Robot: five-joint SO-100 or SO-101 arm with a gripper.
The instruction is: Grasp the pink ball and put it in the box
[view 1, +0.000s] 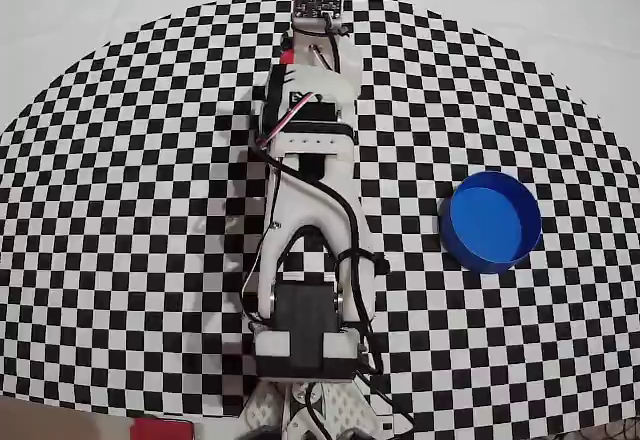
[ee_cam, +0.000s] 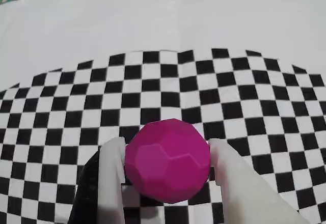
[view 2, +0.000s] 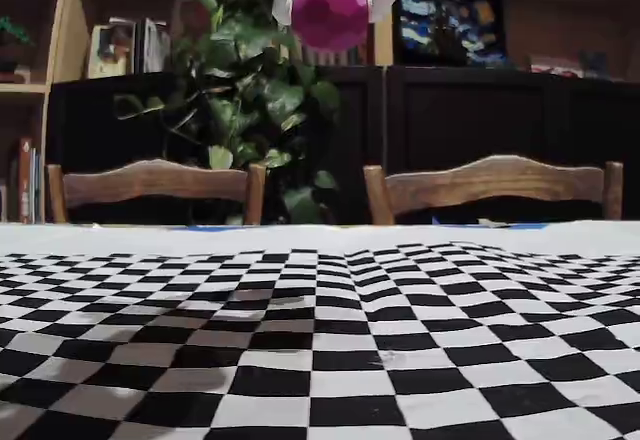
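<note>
our gripper pinches the pink ball between both fingers, held high above the checkered cloth (so it clears the rim, we judge). the box sits well off to the arm's side in the overhead view.

Even, bright illumination is seen across the checkered cloth in the overhead view, with soft shadows cast beside the arm. In the wrist view, the white fingers at 6 o'clock are blurred. In the fixed view, a dim background is shown; nearest squares are softened.
</note>
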